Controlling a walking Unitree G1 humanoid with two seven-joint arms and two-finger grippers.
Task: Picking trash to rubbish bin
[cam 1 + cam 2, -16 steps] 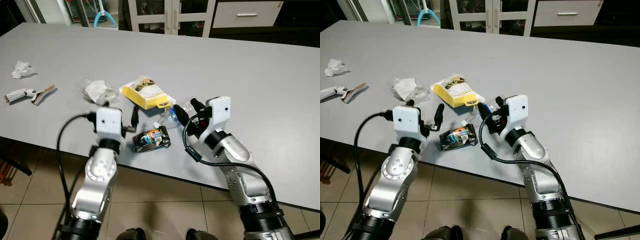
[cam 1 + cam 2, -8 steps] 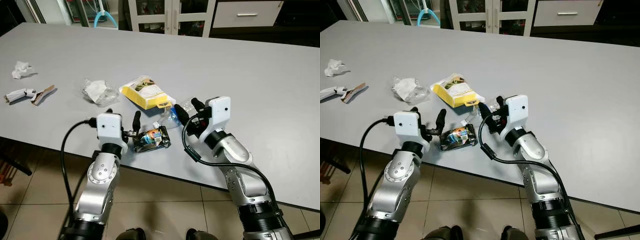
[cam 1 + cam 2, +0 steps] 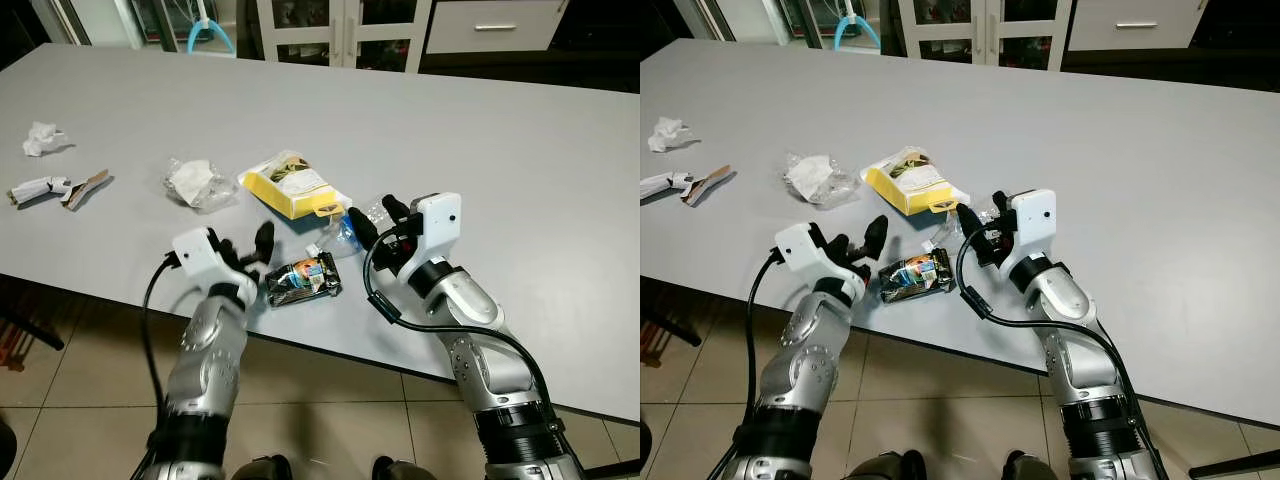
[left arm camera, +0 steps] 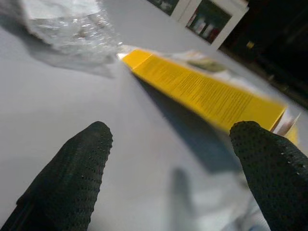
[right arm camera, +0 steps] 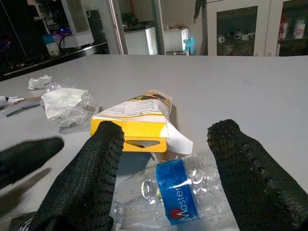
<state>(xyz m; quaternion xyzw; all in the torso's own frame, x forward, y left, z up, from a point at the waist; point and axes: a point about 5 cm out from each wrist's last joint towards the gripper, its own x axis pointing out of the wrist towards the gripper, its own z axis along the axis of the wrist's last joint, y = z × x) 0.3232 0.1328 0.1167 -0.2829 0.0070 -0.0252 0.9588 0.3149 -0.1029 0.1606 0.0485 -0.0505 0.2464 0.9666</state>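
A dark snack wrapper (image 3: 303, 278) lies near the grey table's front edge (image 3: 90, 285). My left gripper (image 3: 245, 248) hovers open just left of it, tilted, with nothing between its fingers. A crushed clear bottle with a blue label (image 5: 178, 192) lies right of the wrapper, and my right gripper (image 3: 377, 220) stands open over it, a finger on either side. Behind both sits a yellow box (image 3: 293, 184) with a torn flap. The left wrist view looks between its open fingers (image 4: 72, 178) toward the yellow box (image 4: 207, 94).
A clear plastic wrap holding tissue (image 3: 198, 183) lies left of the box. Further left are a crumpled tissue (image 3: 44, 138) and paper and wood scraps (image 3: 55, 188). Tiled floor (image 3: 330, 400) lies below the table edge; cabinets (image 3: 340, 30) stand behind the table.
My left arm has sunk lower and its wrist has rolled to the left, with the gripper still open beside the wrapper. The right arm and the trash have not moved.
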